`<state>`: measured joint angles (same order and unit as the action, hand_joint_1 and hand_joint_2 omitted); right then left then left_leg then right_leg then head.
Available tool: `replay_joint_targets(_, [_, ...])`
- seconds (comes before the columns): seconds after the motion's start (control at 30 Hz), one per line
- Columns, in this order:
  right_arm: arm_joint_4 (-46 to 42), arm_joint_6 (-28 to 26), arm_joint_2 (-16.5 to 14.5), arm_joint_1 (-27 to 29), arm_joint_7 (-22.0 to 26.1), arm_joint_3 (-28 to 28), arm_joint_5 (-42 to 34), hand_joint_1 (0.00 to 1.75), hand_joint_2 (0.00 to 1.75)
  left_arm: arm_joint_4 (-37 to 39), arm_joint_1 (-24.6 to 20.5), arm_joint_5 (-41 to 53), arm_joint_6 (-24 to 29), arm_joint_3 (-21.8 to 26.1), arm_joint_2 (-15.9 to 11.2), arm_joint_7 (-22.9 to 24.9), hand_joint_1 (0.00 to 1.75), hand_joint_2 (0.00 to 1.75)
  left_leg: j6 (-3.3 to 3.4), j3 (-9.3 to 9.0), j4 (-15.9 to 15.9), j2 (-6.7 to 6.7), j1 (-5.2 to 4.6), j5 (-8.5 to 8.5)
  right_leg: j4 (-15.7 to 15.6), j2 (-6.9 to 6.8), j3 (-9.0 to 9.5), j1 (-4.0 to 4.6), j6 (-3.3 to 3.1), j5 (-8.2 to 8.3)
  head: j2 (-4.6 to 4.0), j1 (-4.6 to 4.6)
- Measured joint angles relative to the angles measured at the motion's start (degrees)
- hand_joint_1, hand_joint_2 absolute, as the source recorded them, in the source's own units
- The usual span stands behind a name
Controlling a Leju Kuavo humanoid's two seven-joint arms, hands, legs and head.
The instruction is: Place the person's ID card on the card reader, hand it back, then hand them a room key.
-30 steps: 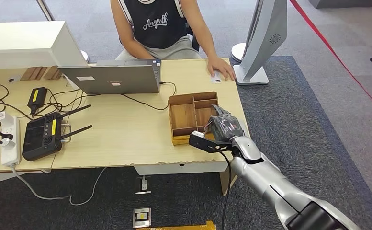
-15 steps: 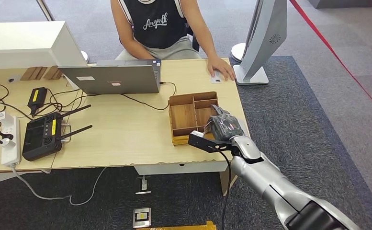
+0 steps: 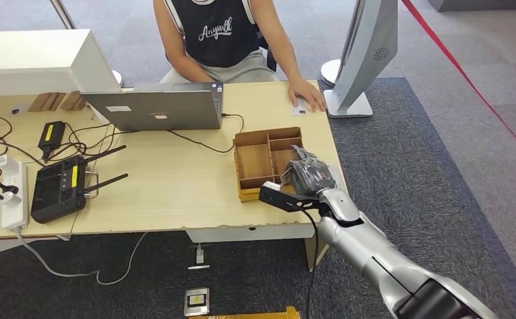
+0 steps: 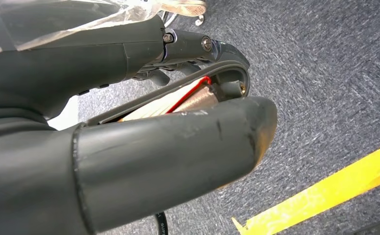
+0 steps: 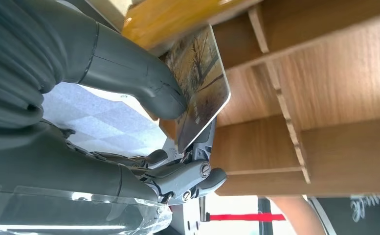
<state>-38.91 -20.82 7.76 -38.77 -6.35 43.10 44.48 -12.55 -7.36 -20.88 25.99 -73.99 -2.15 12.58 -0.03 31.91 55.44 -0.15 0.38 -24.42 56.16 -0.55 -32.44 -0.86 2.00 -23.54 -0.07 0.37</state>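
Right robot hand (image 3: pixel 311 174) is reaching into the near right corner of the wooden compartment tray (image 3: pixel 255 159) on the counter (image 3: pixel 175 186), and in the right wrist view its thumb (image 5: pixel 148 85) and fingers (image 5: pixel 188 176) are pinching a picture-printed card (image 5: pixel 200 93), apparently the room key, by its lower part while the card is standing against a tray divider. The left robot hand (image 4: pixel 168 142) is hanging over the grey carpet; something flat with a red edge is sitting between its thumb and fingers, but what it is cannot be told. Across the counter the person's hand (image 3: pixel 306 93) is resting beside a small pale card (image 3: pixel 299 106), probably the ID already handed back. So the step in hand looks like lifting the key card out of the tray. Doing it well is calling for a firm pinch before rising, then a straight lift along the divider so the card's edge is not catching on the wood or twisting out of the grip. Only once it is clearing the tray rim should the arm be swinging toward the person, presenting the free end of the card to them.
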Motion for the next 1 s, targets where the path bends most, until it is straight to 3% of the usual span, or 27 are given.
replay_joint_targets(0.13, [-3.4, -2.8, 0.1, -1.0, -1.7, -0.4, 0.4, 1.75, 1.75, 0.0, 0.0, 0.0, 0.6, 0.0, 0.2, -0.5, 0.0, 0.0, 0.0, 0.01, 0.0, 0.01, -0.01, 0.01, 0.0, 0.0, -0.02, -0.01, 0.0, 0.02, 0.0, -0.01])
replay_joint_targets(0.27, [-8.8, -1.1, 0.9, -4.1, -4.7, -1.3, 1.0, 1.75, 1.75, 0.0, 0.1, 0.0, 0.9, 0.0, 0.4, -0.6, 0.0, 0.0, 0.0, -0.07, 0.0, 0.04, -0.01, 0.02, 0.0, 0.0, 0.02, -0.01, -0.01, 0.01, 0.0, 0.01])
replay_joint_targets(0.63, [-17.2, -1.3, 2.1, -4.9, -5.5, -2.6, 2.6, 1.75, 1.75, 0.0, 0.1, 0.0, 0.9, 0.0, 0.6, -0.7, 0.0, 0.0, 0.0, -0.05, 0.0, 0.03, -0.01, 0.02, 0.0, 0.01, 0.03, -0.01, -0.01, 0.02, 0.0, 0.0])
replay_joint_targets(1.0, [-24.2, 1.7, 3.2, -6.5, -7.9, -3.3, 4.3, 1.75, 1.75, 0.0, 0.1, 0.2, 0.9, 0.0, 0.8, -1.3, 0.0, 0.0, 0.0, -0.04, 0.0, 0.03, -0.01, 0.02, 0.0, 0.01, 0.03, -0.01, -0.01, 0.02, 0.0, 0.0])
